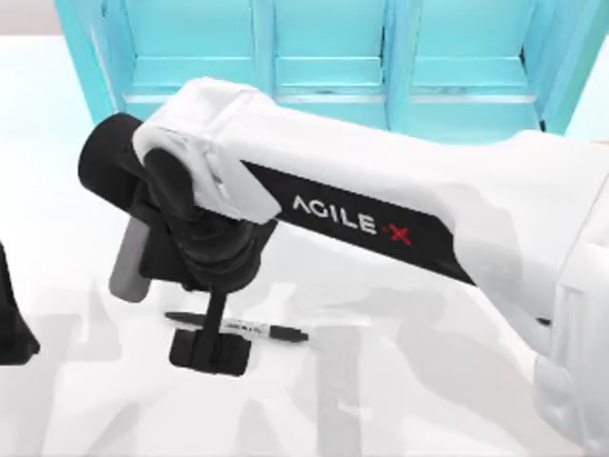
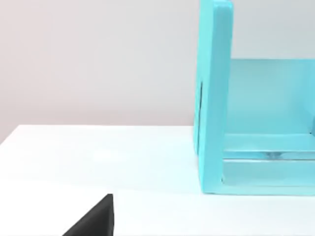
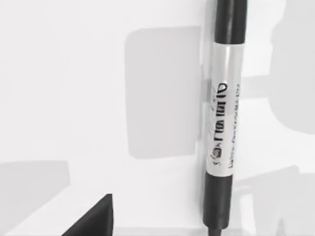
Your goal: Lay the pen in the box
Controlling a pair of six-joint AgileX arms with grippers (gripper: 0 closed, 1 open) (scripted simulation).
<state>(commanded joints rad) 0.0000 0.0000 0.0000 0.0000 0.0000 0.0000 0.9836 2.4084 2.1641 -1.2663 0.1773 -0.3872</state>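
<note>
- My right gripper (image 1: 211,350) hangs low over the white table (image 1: 400,400), toward the near edge in the top view, its black fingers pointing down at the pen.
- The slim pen with black ends and a white printed middle barrel (image 1: 238,328) lies flat on the table, lengthwise from left to right in the top view; my right gripper is set over its left part, where one dark finger (image 1: 215,319) crosses the barrel.
- Whether my right fingers are spread or pressed on the pen I cannot tell (the gripper's body hides the tips from above).
- In the right wrist view the pen (image 3: 224,118) sits close below the camera, its small dark print legible as marks, with grey shadows on the table around it.
- My right arm (image 1: 381,205), white with a black band lettered AGILE X, reaches in from the table's right side.
- My left arm (image 1: 11,319) is parked at the table's left edge, a dark shape only.
- Farthest back stands a large turquoise shelf unit with three compartments (image 1: 328,57); the left wrist view sees its side wall (image 2: 214,98) standing on the table.
</note>
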